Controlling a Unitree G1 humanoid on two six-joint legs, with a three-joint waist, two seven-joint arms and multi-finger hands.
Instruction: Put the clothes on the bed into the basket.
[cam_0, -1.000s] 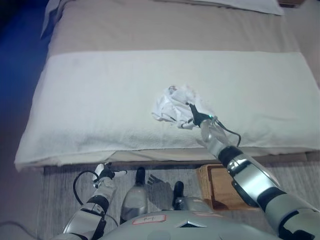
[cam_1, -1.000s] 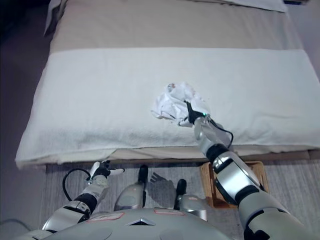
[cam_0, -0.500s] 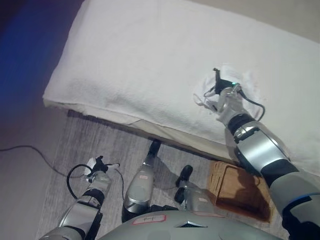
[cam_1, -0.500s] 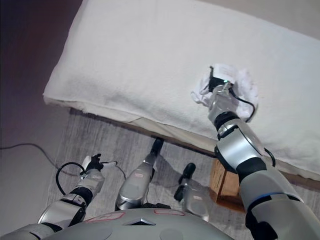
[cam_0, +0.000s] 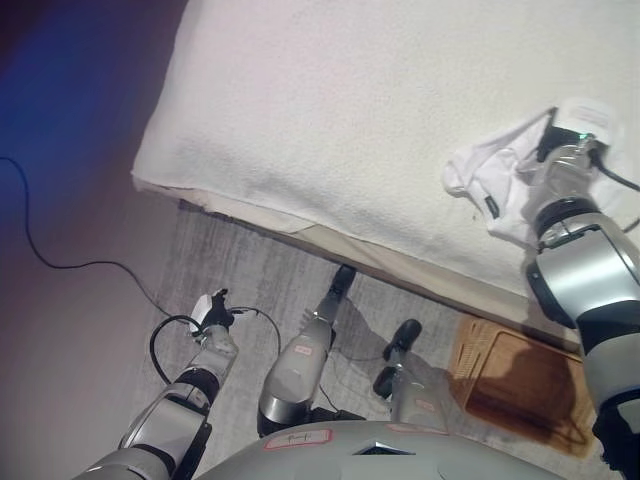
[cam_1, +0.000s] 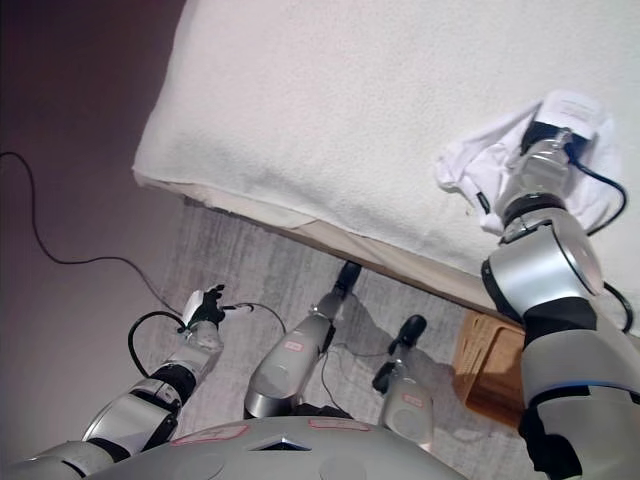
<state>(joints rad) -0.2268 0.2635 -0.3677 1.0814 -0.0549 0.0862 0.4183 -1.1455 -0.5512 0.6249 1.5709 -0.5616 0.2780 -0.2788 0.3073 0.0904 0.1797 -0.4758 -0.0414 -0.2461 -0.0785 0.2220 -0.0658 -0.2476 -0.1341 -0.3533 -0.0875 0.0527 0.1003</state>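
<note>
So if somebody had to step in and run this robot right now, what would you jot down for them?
Right hand: buried in the white clothes on the bed; whether it grips them can't be seen.
Left hand: idle, low over the floor at the left, fingers curled, holding nothing.
Basket: on the floor by the bed's edge, below the right arm, looks empty.
Done: nothing in the basket yet.
Left: lift the clothes off the bed and drop them in the basket.

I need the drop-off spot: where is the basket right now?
The brown wicker basket stands on the grey floor at the lower right, beside the bed's near edge, below the right hand.
</note>
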